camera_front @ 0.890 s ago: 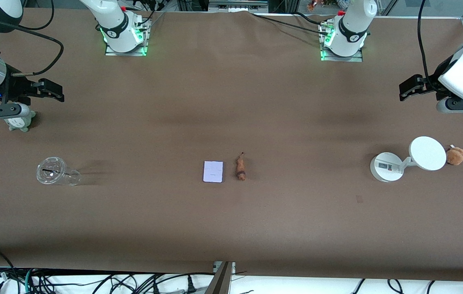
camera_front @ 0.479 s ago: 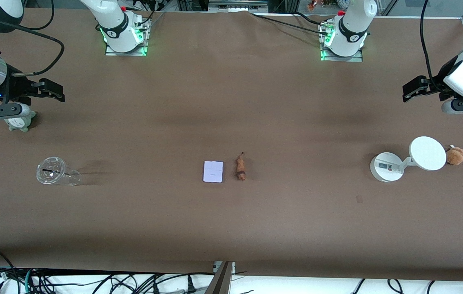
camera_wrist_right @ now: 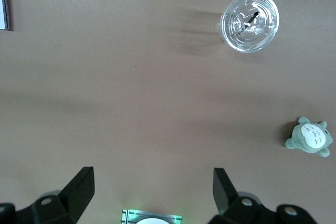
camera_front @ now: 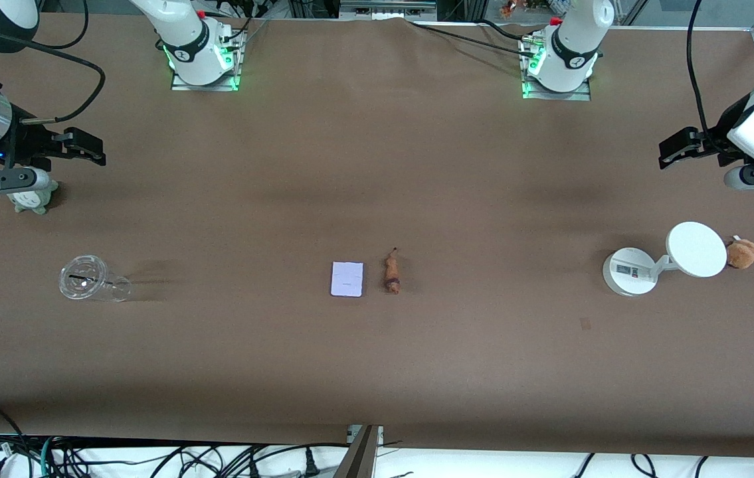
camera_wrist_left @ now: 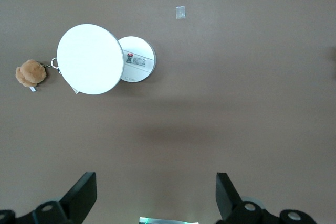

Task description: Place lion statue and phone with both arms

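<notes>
The lion statue (camera_front: 392, 272), a small reddish-brown figurine, lies mid-table beside the phone (camera_front: 347, 279), a flat pale lavender rectangle. An edge of the phone (camera_wrist_right: 3, 10) shows in the right wrist view. My left gripper (camera_front: 671, 148) hangs open over the table's end on the left arm's side, nothing between its fingers (camera_wrist_left: 84, 192). My right gripper (camera_front: 84, 146) hangs open over the right arm's end of the table, its fingers (camera_wrist_right: 81, 184) empty. Both are well away from the two objects.
A white round-based stand with a disc (camera_front: 695, 249) and a brown plush (camera_front: 743, 253) sit toward the left arm's end. A clear plastic cup (camera_front: 88, 280) lies toward the right arm's end, with a grey-green plush (camera_front: 34, 198) under the right arm.
The left arm has drifted outward toward its end of the table. The right arm and all objects have stayed put.
</notes>
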`<action>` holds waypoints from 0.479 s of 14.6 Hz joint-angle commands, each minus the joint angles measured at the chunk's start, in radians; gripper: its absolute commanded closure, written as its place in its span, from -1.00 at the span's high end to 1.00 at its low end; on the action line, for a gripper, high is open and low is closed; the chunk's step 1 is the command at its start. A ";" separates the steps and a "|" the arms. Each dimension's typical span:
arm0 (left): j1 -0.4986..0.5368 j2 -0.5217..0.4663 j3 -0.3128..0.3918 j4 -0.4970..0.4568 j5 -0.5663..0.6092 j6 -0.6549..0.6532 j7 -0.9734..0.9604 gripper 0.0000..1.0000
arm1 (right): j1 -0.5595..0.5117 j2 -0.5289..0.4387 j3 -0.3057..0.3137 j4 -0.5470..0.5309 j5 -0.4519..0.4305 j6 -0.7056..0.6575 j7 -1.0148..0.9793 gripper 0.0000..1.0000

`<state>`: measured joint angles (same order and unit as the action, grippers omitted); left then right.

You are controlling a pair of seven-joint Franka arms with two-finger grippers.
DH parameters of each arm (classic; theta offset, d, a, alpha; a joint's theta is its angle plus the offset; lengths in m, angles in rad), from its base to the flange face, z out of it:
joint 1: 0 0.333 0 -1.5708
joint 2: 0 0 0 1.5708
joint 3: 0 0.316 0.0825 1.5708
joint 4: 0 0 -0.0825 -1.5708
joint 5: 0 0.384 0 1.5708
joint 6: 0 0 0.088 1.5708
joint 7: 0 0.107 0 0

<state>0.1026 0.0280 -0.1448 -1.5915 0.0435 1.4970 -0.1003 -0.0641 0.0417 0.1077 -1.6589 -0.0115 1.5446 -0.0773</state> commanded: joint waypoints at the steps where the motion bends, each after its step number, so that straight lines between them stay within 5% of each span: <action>1: 0.005 0.021 -0.004 0.024 0.018 0.031 -0.004 1.00 | -0.006 0.007 0.007 0.022 0.018 -0.006 0.008 1.00; 7: -0.001 0.081 -0.013 0.025 0.009 0.042 0.004 1.00 | -0.006 0.007 0.007 0.022 0.018 -0.006 0.008 1.00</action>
<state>0.0998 0.0961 -0.1530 -1.5917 0.0435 1.5394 -0.1003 -0.0640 0.0417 0.1079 -1.6587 -0.0112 1.5447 -0.0773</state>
